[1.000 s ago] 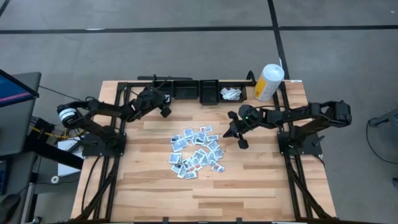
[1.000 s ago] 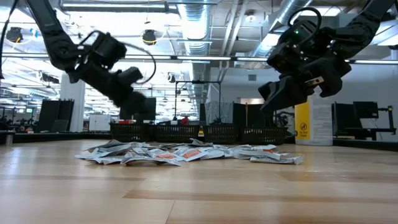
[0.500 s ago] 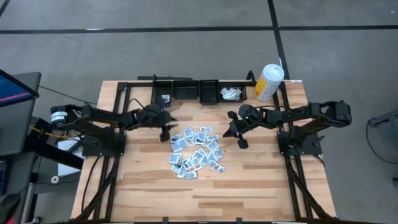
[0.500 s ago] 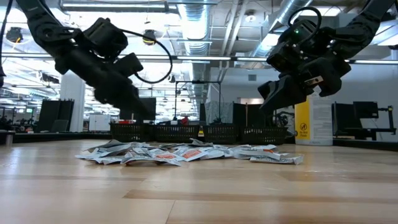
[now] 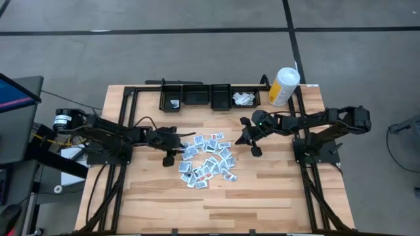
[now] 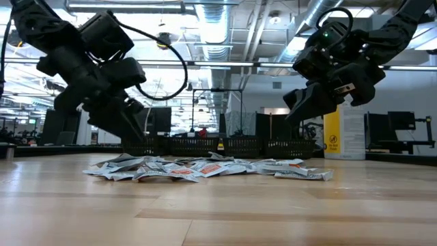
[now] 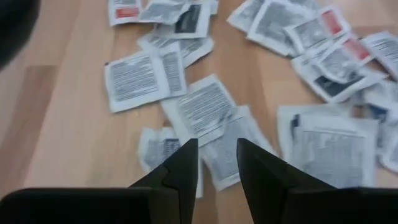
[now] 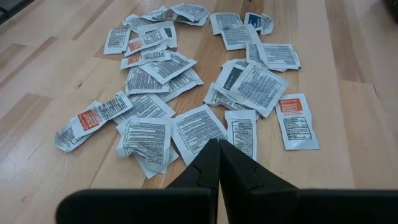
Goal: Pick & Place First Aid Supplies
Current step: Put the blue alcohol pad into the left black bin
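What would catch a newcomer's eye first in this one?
The scattered heap of first aid packets in the middle of the wooden table, white with a few red-orange labels. The left gripper hangs low at the heap's left edge, jaws slightly apart with nothing between them, while the right gripper waits shut at the heap's right. A white-and-yellow canister stands at the far right corner beside a row of black bins.

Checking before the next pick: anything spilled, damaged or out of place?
Nothing stands out. The packets lie in one loose, overlapping pile mid-table, none off the edge. The canister stands upright at the back corner.
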`<state>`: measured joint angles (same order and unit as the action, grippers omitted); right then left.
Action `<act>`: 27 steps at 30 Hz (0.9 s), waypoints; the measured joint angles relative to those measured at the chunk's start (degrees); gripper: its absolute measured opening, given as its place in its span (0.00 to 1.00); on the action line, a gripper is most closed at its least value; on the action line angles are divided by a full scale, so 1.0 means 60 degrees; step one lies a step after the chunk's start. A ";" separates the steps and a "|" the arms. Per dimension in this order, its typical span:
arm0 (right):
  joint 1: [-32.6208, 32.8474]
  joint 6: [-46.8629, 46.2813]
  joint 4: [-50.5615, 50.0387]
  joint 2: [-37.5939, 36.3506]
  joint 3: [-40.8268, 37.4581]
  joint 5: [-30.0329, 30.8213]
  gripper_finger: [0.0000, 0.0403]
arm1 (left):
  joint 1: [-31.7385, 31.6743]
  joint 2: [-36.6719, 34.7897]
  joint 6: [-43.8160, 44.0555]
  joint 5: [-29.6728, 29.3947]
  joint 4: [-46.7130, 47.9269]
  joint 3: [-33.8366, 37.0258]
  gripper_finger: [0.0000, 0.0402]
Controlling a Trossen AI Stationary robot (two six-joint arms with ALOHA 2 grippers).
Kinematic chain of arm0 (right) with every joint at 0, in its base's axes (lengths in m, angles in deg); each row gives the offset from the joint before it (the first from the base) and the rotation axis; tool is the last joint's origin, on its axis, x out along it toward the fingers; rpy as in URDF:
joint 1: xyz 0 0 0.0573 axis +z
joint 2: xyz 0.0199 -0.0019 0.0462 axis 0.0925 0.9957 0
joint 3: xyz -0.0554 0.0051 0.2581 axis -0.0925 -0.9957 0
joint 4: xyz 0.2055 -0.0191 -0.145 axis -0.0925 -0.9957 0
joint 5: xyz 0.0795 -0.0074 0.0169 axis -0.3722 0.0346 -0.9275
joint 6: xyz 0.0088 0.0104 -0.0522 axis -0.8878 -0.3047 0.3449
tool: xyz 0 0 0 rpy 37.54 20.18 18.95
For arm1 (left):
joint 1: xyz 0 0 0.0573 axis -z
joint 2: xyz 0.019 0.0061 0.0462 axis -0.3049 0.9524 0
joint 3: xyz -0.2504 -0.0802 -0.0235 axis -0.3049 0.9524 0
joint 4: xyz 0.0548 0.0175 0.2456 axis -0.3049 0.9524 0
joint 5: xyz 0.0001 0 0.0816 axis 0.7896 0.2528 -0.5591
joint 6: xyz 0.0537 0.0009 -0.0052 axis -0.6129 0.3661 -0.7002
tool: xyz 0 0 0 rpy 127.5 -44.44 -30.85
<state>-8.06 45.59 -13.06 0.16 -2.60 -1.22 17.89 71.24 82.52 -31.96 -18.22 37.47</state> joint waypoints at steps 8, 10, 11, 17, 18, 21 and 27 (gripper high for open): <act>0.0000 0.0000 -0.0001 0.0000 0.0000 -0.0001 0.00 | 0.0029 0.0004 0.0000 -0.1088 -0.0065 0.0547 0.28; 0.0000 0.0000 0.0001 0.0000 0.0000 0.0000 0.00 | 0.0033 0.0004 0.0000 -0.1193 -0.0099 0.0560 0.28; 0.0000 0.0000 0.0003 0.0000 0.0000 -0.0002 0.00 | 0.0030 0.0004 -0.0002 -0.1309 -0.0120 0.0560 0.28; 0.0000 0.0000 0.0080 0.0000 0.0000 -0.0002 0.00 | 0.0018 0.0004 -0.0174 -0.1497 -0.0345 0.0563 0.28; 0.0000 0.0000 0.0083 0.0000 0.0000 0.0000 0.00 | 0.0018 0.0004 -0.0186 -0.1497 -0.0347 0.0563 0.28; 0.0000 0.0000 0.0087 0.0000 0.0000 0.0000 0.00 | 0.0015 0.0004 -0.0186 -0.1497 -0.0347 0.0563 0.28; 0.0000 0.0004 0.0225 0.0000 0.0000 -0.0001 0.00 | -0.0263 0.0004 -0.0189 -0.1499 -0.0472 0.0563 0.28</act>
<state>-8.06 45.61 -11.71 0.16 -2.60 -1.23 16.32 71.26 81.38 -40.95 -21.05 40.85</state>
